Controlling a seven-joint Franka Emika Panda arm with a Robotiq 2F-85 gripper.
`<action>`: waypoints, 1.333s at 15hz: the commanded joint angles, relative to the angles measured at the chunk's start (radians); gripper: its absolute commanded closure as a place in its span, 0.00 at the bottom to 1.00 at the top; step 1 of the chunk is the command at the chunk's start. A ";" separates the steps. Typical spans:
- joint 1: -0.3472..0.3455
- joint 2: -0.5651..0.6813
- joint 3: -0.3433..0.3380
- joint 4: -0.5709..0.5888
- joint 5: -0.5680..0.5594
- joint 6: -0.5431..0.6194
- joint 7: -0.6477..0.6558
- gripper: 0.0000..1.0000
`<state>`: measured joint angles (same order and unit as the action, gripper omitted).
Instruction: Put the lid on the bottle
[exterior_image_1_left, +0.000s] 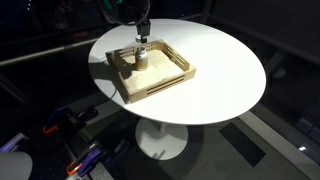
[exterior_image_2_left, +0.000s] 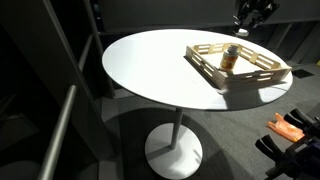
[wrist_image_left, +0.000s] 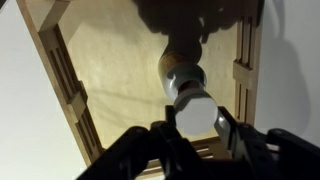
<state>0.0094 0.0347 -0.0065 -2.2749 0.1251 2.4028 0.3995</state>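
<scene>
The small greyish bottle (exterior_image_1_left: 141, 59) stands upright inside the square wooden tray (exterior_image_1_left: 172, 76) on the round white table; it also shows in the other exterior view (exterior_image_2_left: 230, 58) and in the wrist view (wrist_image_left: 180, 68). My gripper (exterior_image_1_left: 143, 36) hangs above the bottle and shows at the top of an exterior view (exterior_image_2_left: 250, 18). In the wrist view the gripper (wrist_image_left: 195, 122) is shut on the small round white lid (wrist_image_left: 194, 112), which sits between the two dark fingers just over the bottle. The lid does not touch the bottle.
The wooden tray (exterior_image_2_left: 262, 71) has slotted walls (wrist_image_left: 62, 75) around the bottle. The white table (exterior_image_1_left: 220, 60) stands on a single pedestal. Orange and dark items (exterior_image_2_left: 290, 130) lie on the floor beside it.
</scene>
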 joint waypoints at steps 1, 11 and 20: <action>-0.003 0.001 -0.001 -0.020 -0.007 0.016 -0.002 0.81; 0.001 0.047 0.002 -0.009 0.016 0.071 -0.027 0.81; 0.004 0.075 0.011 0.004 0.032 0.071 -0.045 0.81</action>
<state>0.0114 0.0956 0.0015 -2.2929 0.1269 2.4751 0.3900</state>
